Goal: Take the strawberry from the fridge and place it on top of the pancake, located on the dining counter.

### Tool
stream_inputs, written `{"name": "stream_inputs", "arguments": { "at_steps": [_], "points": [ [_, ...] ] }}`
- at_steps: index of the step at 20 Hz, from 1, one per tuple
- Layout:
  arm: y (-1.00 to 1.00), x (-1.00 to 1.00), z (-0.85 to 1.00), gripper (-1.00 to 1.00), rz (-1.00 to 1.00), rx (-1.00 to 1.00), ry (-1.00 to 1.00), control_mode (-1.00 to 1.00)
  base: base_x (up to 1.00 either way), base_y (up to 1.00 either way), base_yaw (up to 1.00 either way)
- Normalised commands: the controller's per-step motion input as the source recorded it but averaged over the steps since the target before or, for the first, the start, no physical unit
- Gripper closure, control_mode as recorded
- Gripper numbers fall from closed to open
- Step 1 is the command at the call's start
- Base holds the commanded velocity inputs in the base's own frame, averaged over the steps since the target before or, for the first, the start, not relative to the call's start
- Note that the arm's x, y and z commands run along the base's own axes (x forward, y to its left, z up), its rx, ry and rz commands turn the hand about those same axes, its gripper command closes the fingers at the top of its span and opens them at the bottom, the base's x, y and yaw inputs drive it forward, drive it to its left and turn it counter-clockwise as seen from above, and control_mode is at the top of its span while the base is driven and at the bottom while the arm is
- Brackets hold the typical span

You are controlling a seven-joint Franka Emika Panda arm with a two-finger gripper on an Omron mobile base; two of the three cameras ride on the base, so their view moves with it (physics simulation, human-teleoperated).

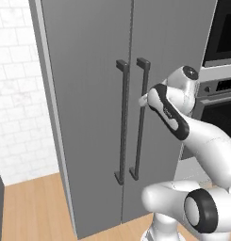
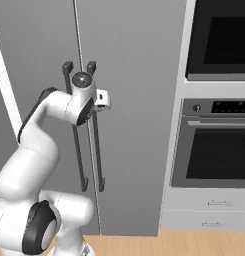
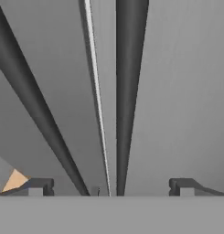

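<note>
Base cams flank arm, both facing fridge (image 1: 93, 94); hand cam close-up on handles.

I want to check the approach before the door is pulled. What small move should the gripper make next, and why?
Probably ease forward and close on the right door's long dark bar handle. The tall matte grey fridge has both doors shut, and the open gripper is at the handles, its fingertips standing either side of that bar, not yet touching.

No text, label, brand, number or sign can be read anywhere. The fridge (image 1: 103, 94) doors are plain grey, and the oven (image 2: 216, 145) panel carries small marks (too blurred to tell whether they are characters at all).
</note>
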Motion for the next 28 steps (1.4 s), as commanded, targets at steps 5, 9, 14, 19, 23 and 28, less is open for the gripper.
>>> {"name": "stream_inputs", "arguments": {
  "at_steps": [5,9,14,19,23,28],
  "points": [
    [-0.29,0.70,0.00,-1.00,0.01,0.14,-0.11,-1.00,0.00,0.00,0.00],
    [0.09,0.60,0.00,-1.00,-0.01,0.09,-0.01,-1.00,0.00,0.00,0.00],
    [0.14,0.47,0.00,-1.00,0.00,0.01,0.00,-1.00,0.00,0.00,0.00],
    [0.01,0.49,-0.15,-1.00,0.00,-0.02,-0.08,-1.00,0.00,0.00,0.00],
    [0.00,0.36,-0.36,-1.00,0.00,-0.02,-0.29,-1.00,0.00,0.00,0.00],
    [0.01,0.20,-0.21,1.00,0.00,0.00,-0.22,-1.00,0.00,0.00,0.00]
  ]
}}
